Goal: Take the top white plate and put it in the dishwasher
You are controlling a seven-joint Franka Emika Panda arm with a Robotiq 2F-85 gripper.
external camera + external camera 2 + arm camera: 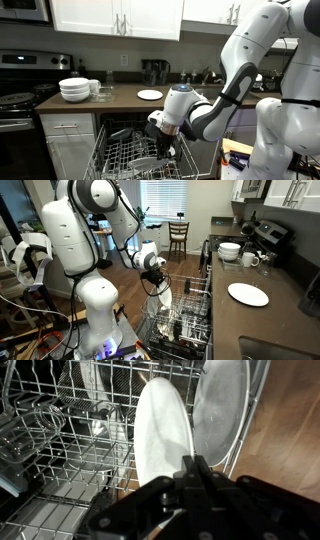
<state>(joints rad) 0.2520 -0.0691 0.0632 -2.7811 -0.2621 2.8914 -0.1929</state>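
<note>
Pincer [197, 466]: clamped on the rim of the top white plate [160, 432].
Plate place: just beyond the fingertips, in the dishwasher [55, 455] rack, among wire tines.
Plate pose: on edge, faces sideways, long axis upright.

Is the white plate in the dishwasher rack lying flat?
No, the white plate stands on edge among the wires of the dishwasher rack.

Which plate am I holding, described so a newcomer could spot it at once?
Find the open dishwasher under the counter, its grey wire rack pulled out. Over that rack the gripper pinches the top white plate by its rim. It stands on edge, plain opaque white, unlike the greyer disc beside it and the second plate lying flat on the counter.
</note>
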